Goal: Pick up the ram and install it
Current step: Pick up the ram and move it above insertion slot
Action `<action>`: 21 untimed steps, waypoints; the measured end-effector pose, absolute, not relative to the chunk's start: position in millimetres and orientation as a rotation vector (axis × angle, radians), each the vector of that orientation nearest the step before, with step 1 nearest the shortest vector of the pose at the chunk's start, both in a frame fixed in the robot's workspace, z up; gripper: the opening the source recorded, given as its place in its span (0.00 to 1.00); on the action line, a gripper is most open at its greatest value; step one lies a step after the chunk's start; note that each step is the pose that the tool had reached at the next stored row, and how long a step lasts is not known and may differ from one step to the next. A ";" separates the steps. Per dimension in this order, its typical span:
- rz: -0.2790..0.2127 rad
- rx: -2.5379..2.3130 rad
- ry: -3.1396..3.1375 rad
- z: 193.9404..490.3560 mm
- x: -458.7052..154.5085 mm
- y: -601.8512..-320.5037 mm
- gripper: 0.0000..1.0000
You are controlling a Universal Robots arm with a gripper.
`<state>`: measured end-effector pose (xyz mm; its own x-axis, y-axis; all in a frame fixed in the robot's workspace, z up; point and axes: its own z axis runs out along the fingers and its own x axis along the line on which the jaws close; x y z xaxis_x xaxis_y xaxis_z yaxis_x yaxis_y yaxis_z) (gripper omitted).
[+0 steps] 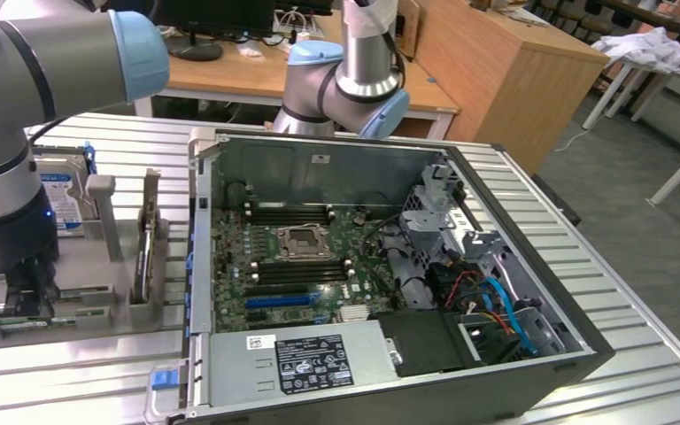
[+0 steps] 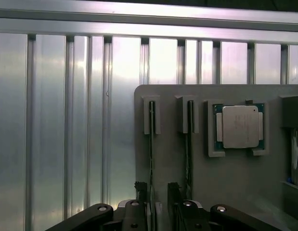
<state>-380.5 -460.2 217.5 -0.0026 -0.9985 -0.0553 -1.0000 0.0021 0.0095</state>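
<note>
Partly open and holding nothing, the end effector [image 2: 157, 195] hangs over the grey holder plate [image 2: 173, 103]. Its fingers stand either side of the ram [image 2: 151, 139], which sits on edge in the plate's slot farthest from the CPU [image 2: 240, 126]. The stick looks closer to one finger, so centring first seems wise, then a square squeeze on its flat faces. The second ram [image 2: 189, 139] in the neighbouring slot crowds the other finger. A hard drive [image 1: 63, 199] stands at the plate's end. The computer case [image 1: 399, 292] lies beside the plate on the surface [image 2: 52, 120].
</note>
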 end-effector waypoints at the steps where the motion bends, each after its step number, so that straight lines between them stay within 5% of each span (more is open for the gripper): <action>1: 0.071 -2.195 2.201 217.5 -380.6 -459.8 0.31; 21: 0.073 -2.195 2.200 209.3 -376.3 -459.7 0.31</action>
<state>-376.3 -459.7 209.3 -0.0026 -0.9984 -0.0563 -0.9999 0.0021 0.0100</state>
